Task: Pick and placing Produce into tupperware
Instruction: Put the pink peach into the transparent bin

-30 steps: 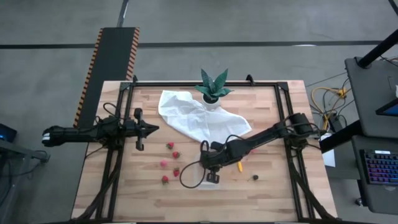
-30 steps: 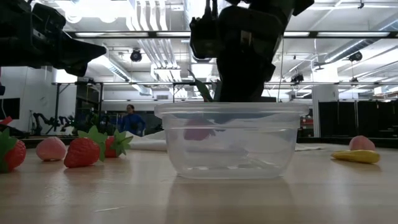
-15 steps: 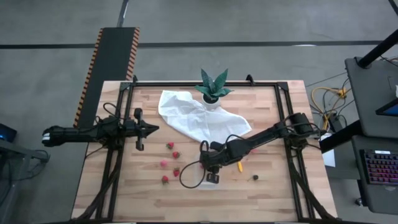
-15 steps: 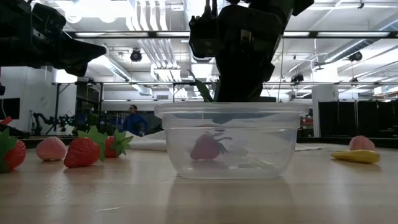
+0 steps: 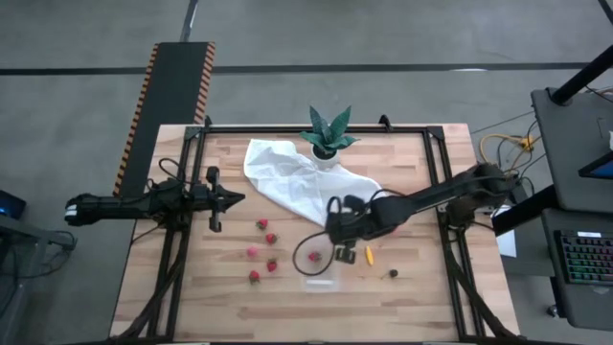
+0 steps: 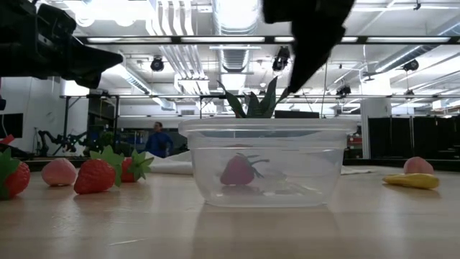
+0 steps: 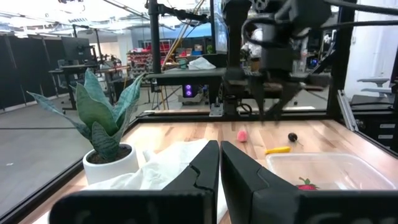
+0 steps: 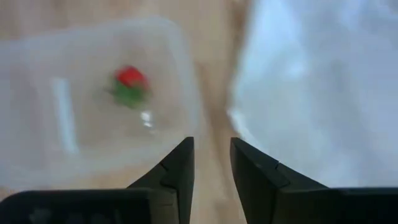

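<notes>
Starting at my left, I see the left gripper [image 5: 235, 198] parked over the table's left side, arm stretched out level, its 2 fingers [image 7: 205, 171] pressed together and holding nothing. Next come 4 strawberries [image 5: 261, 223] scattered on the bare wood between that gripper and the tupperware [image 5: 321, 279], all well apart from either set of jaws; from the low camera I make out 3 of them plus a pink piece [image 6: 59, 172] beside them.

The tupperware sits near the table's front edge, about centre, upright and uncovered. 1 strawberry [image 6: 238, 170] lies on its floor, leaf end showing green in the right wrist camera.

My right gripper [image 5: 343, 253] hangs above and just behind the tupperware's right end, over the strip of wood between the container and the white cloth [image 5: 306, 182]. Its fingers [image 8: 177, 171] stand slightly parted and empty; the strawberry in the container lies ahead of them and off to one side, not between the jaws.

Further right lie the orange-yellow sliver [image 5: 369, 255] just beside the gripper, and the dark round piece [image 5: 393, 273] beyond it. The potted plant [image 5: 328, 137] stands at the table's far edge, by the cloth.
</notes>
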`<state>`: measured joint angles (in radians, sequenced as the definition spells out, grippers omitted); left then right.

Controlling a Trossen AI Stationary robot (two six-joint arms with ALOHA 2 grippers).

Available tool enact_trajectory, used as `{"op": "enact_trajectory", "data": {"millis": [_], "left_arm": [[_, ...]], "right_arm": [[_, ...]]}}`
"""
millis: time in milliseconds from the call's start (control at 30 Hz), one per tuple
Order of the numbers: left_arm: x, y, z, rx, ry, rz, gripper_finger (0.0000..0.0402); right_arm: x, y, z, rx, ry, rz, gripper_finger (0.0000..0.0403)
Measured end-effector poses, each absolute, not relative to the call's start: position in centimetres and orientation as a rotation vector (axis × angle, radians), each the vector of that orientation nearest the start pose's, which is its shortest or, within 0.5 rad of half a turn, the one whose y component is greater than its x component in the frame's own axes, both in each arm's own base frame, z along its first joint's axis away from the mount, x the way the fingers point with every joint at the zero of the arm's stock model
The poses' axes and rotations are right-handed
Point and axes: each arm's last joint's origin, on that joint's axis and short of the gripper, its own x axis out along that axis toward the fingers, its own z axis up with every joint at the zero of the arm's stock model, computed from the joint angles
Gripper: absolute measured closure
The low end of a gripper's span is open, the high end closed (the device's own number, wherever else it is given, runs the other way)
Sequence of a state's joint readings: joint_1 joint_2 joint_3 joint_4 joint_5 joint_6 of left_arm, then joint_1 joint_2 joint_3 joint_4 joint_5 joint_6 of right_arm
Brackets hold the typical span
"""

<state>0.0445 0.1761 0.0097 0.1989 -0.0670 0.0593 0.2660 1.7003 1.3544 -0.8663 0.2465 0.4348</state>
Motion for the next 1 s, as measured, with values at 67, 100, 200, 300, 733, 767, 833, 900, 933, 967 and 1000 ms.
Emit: {"op": "enact_trajectory", "data": {"millis": [67,100,200,300,733,767,833,900,933,967,1000], "left_arm": [[10.8,0.7,17.1,0.059,-0.028,0.113,0.0402],[10.8,0.7,17.1,0.059,-0.027,0.113,0.0402],[10.8,0.7,17.1,0.059,-0.020,0.112,0.0402],[10.8,0.7,17.0,0.059,-0.016,0.112,0.0402],[10.9,0.7,16.9,0.059,-0.005,0.112,0.0402],[10.9,0.7,16.9,0.059,-0.005,0.112,0.0402],[10.9,0.7,16.9,0.059,-0.005,0.112,0.0402],[10.9,0.7,16.9,0.059,-0.005,0.112,0.0402],[10.9,0.7,16.9,0.059,-0.005,0.113,0.0402],[10.9,0.7,16.9,0.059,-0.004,0.113,0.0402],[10.9,0.7,16.9,0.059,-0.003,0.112,0.0402]], "right_arm": [[31.3,7.9,25.7,0.066,1.169,-0.317,0.0305],[30.5,7.7,26.1,0.062,1.178,-0.352,0.0304],[28.0,7.4,27.0,0.070,1.186,-0.440,0.0299],[25.6,7.4,27.4,0.089,1.160,-0.483,0.0294],[17.0,6.8,24.6,0.293,1.057,-0.561,0.0230],[16.7,6.7,24.2,0.316,1.045,-0.568,0.0224],[16.3,6.5,23.2,0.352,1.028,-0.582,0.0213],[16.2,6.3,22.2,0.376,1.015,-0.588,0.0206],[16.2,6.3,21.7,0.389,1.006,-0.587,0.0204],[16.2,6.4,21.3,0.404,1.003,-0.581,0.0203],[16.2,6.4,20.8,0.418,1.002,-0.573,0.0202]]}}
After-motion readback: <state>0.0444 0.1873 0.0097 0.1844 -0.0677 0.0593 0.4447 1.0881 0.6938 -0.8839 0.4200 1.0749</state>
